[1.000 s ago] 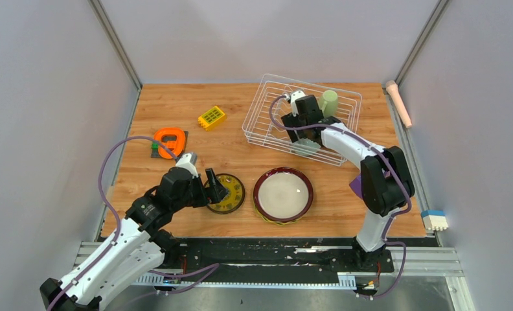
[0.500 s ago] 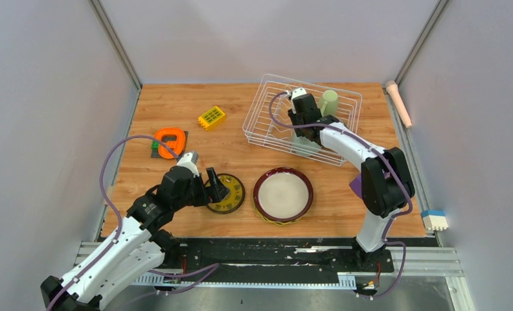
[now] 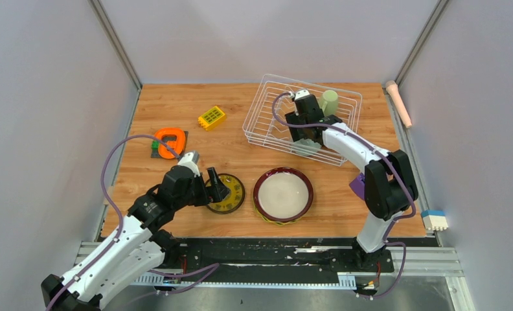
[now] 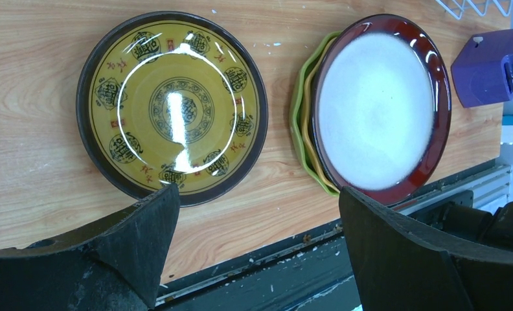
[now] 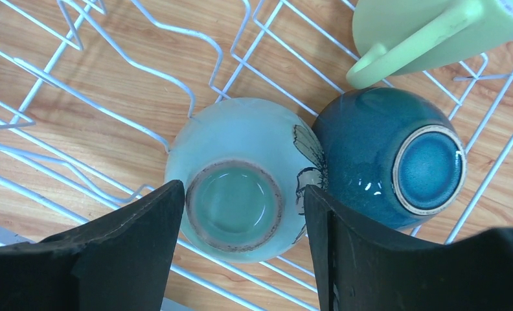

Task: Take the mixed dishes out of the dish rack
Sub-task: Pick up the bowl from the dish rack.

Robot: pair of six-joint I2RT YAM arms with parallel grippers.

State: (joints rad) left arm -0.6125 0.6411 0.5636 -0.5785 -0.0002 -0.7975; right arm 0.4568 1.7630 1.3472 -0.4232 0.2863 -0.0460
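Rack: dish rack (image 3: 257, 116) is seen at far right of wooden table (image 3: 176, 103), set slightly askew.
R gripper: right gripper (image 5: 241, 191) is held inside rack, in its near part. Jaws are spread wide, one finger either side of mint bowl. Contact w/ bowl can't be told.
Mint bowl: mint bowl (image 5: 241, 129) is inside rack, upside down, foot ring up, touching teal bowl.
Teal bowl: teal bowl (image 5: 370, 142) is also inside rack, upside down, beside mint one.
Mug: light green mug (image 5: 429, 26) is in rack's far part, beyond the bowls, handle turned toward teal bowl.
L gripper: left gripper (image 4: 259, 194) is well clear of rack, off its near-left side. Jaws are spread and nothing is held. It's poised over rim of black plate.
Black plate: small black yellow-patterned plate (image 4: 173, 107) is laid flat on table, outside rack, near-left of it.
Stack: maroon-rimmed pale plate (image 4: 377, 107) is outside rack, just in front of its near side, stacked on orange plate (image 4: 307, 139) and green scalloped plate (image 4: 297, 116). Only their edges are shown.
Misc: yellow toy block (image 3: 212, 117) lies left of rack. Orange ring-shaped thing (image 3: 168, 141) lies farther left.
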